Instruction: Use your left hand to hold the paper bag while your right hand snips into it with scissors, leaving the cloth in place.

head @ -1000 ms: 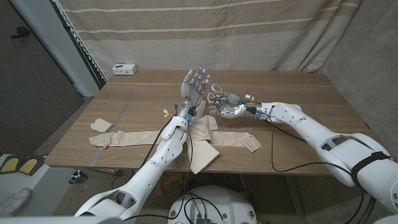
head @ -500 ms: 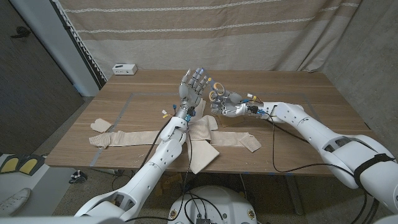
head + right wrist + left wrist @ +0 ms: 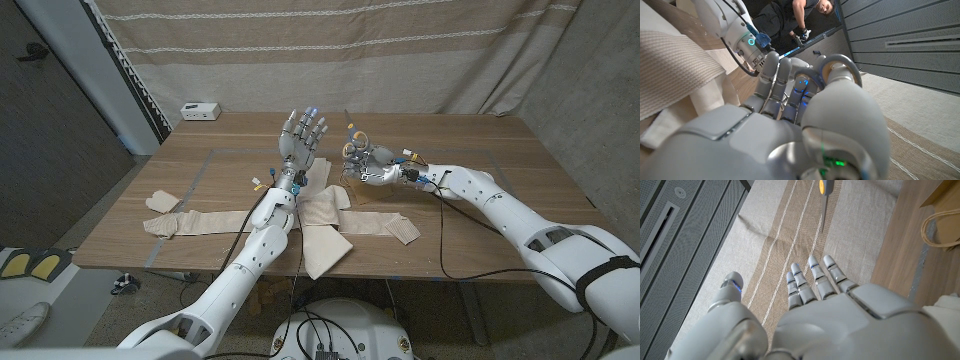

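A tan paper bag (image 3: pixel 322 205) lies flat at the table's middle; its twine handle (image 3: pixel 940 225) shows in the left wrist view. A long beige ribbed cloth (image 3: pixel 205 222) stretches from left to right in front of the bag. My left hand (image 3: pixel 302 135) is raised to the left of the bag with fingers spread, holding nothing. Just to its right, my right hand (image 3: pixel 368 165) holds the scissors (image 3: pixel 352 138) in the air, their blades pointing up and away. One scissor ring (image 3: pixel 842 65) sits around that hand's thumb.
A small white box (image 3: pixel 200 110) stands at the table's (image 3: pixel 480 150) far left. A loose cloth piece (image 3: pixel 160 202) lies near the left edge. A striped curtain (image 3: pixel 330 50) hangs behind the table. A person (image 3: pixel 807 12) shows in the right wrist view.
My left hand has lifted and drifted left, away from the right hand. The right hand has risen a little with the scissors and tipped their blades upward.
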